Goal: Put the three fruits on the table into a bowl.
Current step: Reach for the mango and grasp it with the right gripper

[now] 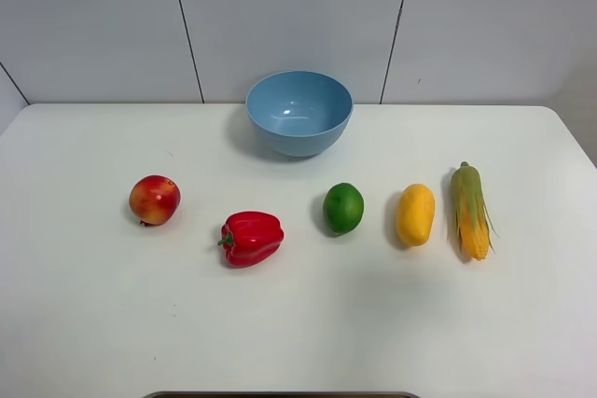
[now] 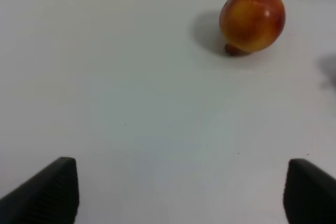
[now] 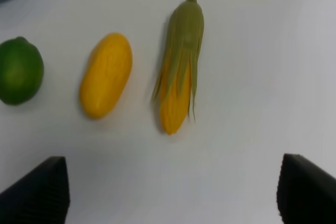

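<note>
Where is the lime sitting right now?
In the high view, the lime sits on the table just right of centre, between the red pepper and the mango, in front of the blue bowl.

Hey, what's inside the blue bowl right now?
Nothing visible: the bowl shows only its bare blue inside. Its near rim hides a sliver of the inner wall. The mango, lime and apple-like fruit lie on the table.

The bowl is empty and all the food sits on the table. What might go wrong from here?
The corn cob lies close beside the mango, so the open right fingers might catch both. The lime and the red-and-yellow fruit are round and could roll if nudged. The bell pepper lies in the same row and might be mistaken for fruit.
</note>
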`<state>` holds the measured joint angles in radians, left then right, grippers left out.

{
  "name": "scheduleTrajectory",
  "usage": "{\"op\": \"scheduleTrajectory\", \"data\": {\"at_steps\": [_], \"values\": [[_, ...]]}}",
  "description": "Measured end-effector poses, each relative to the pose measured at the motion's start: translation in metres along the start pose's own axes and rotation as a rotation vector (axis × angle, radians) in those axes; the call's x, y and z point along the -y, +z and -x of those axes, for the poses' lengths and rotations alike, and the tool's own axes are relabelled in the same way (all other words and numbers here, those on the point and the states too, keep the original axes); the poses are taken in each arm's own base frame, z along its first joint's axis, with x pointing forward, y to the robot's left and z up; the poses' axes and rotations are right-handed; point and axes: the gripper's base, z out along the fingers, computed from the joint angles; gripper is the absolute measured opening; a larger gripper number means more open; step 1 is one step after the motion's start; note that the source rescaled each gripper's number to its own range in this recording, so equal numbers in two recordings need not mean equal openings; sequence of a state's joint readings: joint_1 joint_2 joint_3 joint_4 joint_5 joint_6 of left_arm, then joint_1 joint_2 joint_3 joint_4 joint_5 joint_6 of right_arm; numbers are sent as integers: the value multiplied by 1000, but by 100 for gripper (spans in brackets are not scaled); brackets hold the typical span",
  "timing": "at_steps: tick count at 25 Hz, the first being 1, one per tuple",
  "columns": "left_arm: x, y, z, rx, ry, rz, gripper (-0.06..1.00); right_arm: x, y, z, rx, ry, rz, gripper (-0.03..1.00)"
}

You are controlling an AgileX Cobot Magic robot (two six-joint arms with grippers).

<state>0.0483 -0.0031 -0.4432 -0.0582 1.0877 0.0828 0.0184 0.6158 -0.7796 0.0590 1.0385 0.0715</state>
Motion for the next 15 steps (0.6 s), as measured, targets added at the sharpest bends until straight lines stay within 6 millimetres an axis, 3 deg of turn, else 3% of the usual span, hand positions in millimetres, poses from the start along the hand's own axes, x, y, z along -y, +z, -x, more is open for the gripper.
{"op": "scheduleTrajectory", "data": {"at_steps": [7,12,15], "values": [[0,0,0,0,0,0,16,-3,35,52,-49,-12,-7,61],[0,0,0,0,0,0,16,-4,71,75,-106,-7,-15,61],[0,0,0,0,0,0,16,-3,94,81,-155,-13,-18,73]]}}
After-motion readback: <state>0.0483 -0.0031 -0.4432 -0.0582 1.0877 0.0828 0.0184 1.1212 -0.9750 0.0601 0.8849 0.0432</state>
